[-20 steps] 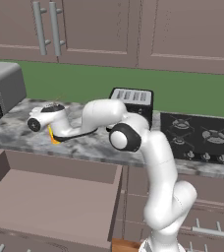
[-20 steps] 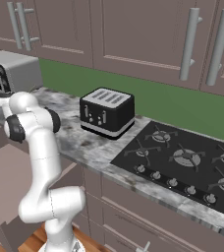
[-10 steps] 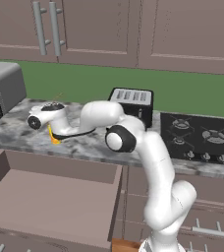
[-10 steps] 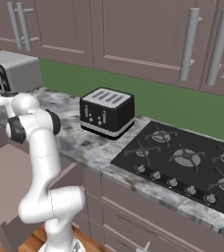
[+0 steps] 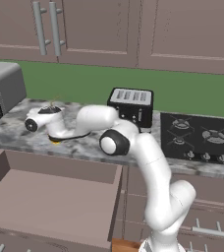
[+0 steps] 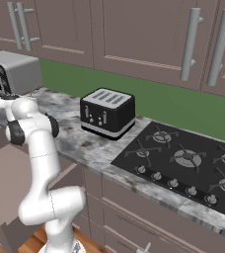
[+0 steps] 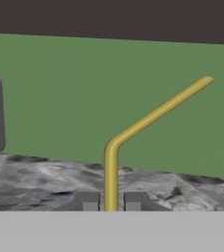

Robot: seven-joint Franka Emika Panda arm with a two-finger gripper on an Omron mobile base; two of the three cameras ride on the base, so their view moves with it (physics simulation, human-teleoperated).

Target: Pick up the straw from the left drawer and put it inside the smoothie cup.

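In the hand view, the thin tan-orange straw [image 7: 110, 172] stands up between my two fingertips and bends off to the upper right in front of the green wall. My gripper [image 7: 111, 202] is shut on its lower part. In the left base view, my gripper [image 5: 48, 111] hovers over the left end of the counter. A bit of the yellow smoothie cup [image 5: 56, 141] shows just under my forearm, mostly hidden by it. The left drawer [image 5: 50, 206] is pulled open below the counter, with a bare flat bottom; it is also seen as the drawer [image 6: 3, 183] in the right base view.
A black toaster [image 5: 131, 104] [image 6: 107, 112] stands on the marble counter right of my arm. A silver appliance [image 5: 3, 88] [image 6: 13, 74] sits at the far left by the wall. The black stove [image 5: 202, 138] [image 6: 183, 163] lies to the right. Cabinets hang above.
My elbow has swung a little to the left. The hand with the straw has barely shifted over the counter, and the grip has stayed shut.
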